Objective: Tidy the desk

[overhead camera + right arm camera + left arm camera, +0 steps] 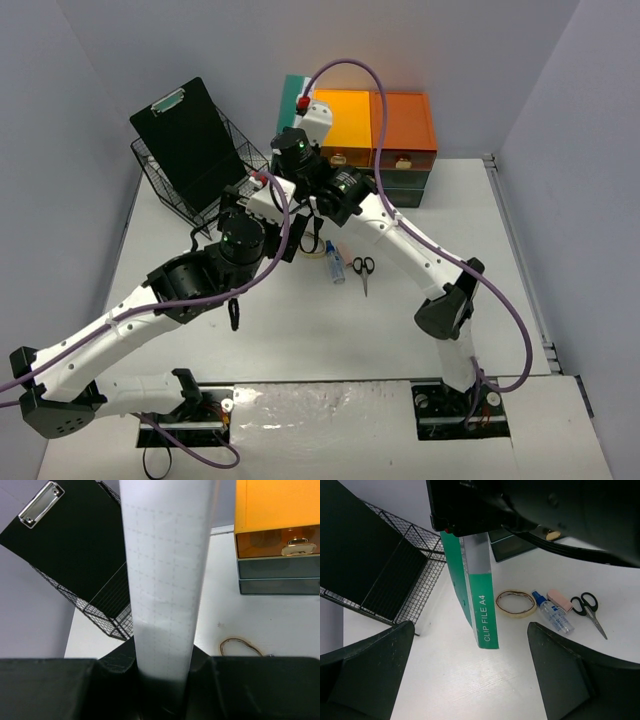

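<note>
Two grippers: my right gripper (162, 680) clamps the green plastic A4 clip file (485, 610); my left gripper (475, 675), released, flanks its lower end, apparently without contact. Close squarely, keeping it upright.

Matt white desk (300, 340), black wire-mesh basket (165, 200), smooth green clip file (485, 610), orange drawers (385, 120) probably translucent plastic.

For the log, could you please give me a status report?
Right gripper shut on green plastic A4 clip file, on end over large white matte desk. Left gripper open, facing it. Tan tape ring, clear blue-capped bottle, black scissors loose beside file.
</note>
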### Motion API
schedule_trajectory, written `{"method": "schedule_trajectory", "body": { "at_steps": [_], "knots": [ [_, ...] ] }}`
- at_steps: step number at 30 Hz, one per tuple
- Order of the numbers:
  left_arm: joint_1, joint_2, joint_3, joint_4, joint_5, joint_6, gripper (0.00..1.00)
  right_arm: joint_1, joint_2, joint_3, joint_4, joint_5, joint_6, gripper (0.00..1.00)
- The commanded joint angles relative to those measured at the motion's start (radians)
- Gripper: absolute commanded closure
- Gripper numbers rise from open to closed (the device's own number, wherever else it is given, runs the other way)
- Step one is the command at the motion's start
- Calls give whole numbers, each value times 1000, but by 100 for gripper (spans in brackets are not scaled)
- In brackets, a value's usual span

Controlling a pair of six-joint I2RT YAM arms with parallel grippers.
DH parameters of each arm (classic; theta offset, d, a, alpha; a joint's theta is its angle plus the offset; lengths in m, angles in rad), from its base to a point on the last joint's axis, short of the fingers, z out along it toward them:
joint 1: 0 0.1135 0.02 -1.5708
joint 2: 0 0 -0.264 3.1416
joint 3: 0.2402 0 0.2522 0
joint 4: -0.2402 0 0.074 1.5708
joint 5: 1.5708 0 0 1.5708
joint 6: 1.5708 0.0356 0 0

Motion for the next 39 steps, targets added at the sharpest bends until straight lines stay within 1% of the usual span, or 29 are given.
{"method": "schedule_trajectory", "body": {
  "at_steps": [1, 3, 9, 12, 14, 16, 18, 22, 23, 24, 26, 27, 32, 33, 34, 36, 38, 39],
  "knots": [
    [-23, -13, -23, 202, -92, 57, 5, -33, -133, 47, 88, -77, 47, 100],
    [-24, -8, -45, 246, -103, 93, 5, -37, -150, 48, 86, -93, 59, 100],
    [-24, 12, -90, 343, -163, 136, 5, -38, -174, 39, 63, -157, 88, 100],
    [-24, 32, -87, 373, -198, 177, 6, -37, -190, 8, 60, -182, 113, 100],
    [-25, 49, -82, 392, -231, 212, 7, -36, -198, -7, 60, -193, 122, 100],
    [-24, 61, -79, 424, -263, 247, 11, -36, -206, -22, 56, -215, 125, 100],
    [-25, 74, -68, 440, -286, 278, 18, -36, -212, -33, 52, -234, 133, 100],
    [-24, 86, -61, 484, -313, 313, 41, -33, -223, -47, 49, -265, 140, 100],
    [-24, 87, -59, 493, -319, 319, 52, -31, -228, -53, 48, -268, 140, 100],
    [-24, 88, -55, 496, -325, 326, 67, -28, -234, -60, 48, -271, 139, 100],
    [-26, 89, -46, 490, -339, 333, 91, -29, -245, -76, 45, -270, 139, 100],
    [-26, 88, -43, 489, -348, 338, 99, -29, -253, -85, 45, -272, 137, 100],
    [-28, 66, -49, 483, -352, 371, 100, -32, -288, -114, 33, -291, 137, 100],
    [-30, 57, -54, 481, -353, 378, 100, -34, -297, -121, 28, -297, 140, 94],
    [-32, 48, -61, 481, -355, 386, 100, -37, -306, -127, 23, -303, 145, 83],
    [-35, 30, -79, 468, -359, 399, 100, -66, -329, -149, 14, -337, 167, 75],
    [-42, 9, -91, 447, -360, 407, 100, -114, -352, -165, 12, -394, 196, 67],
    [-53, -1, -100, 440, -365, 416, 100, -151, -356, -167, 10, -440, 207, 65]
  ]
}}
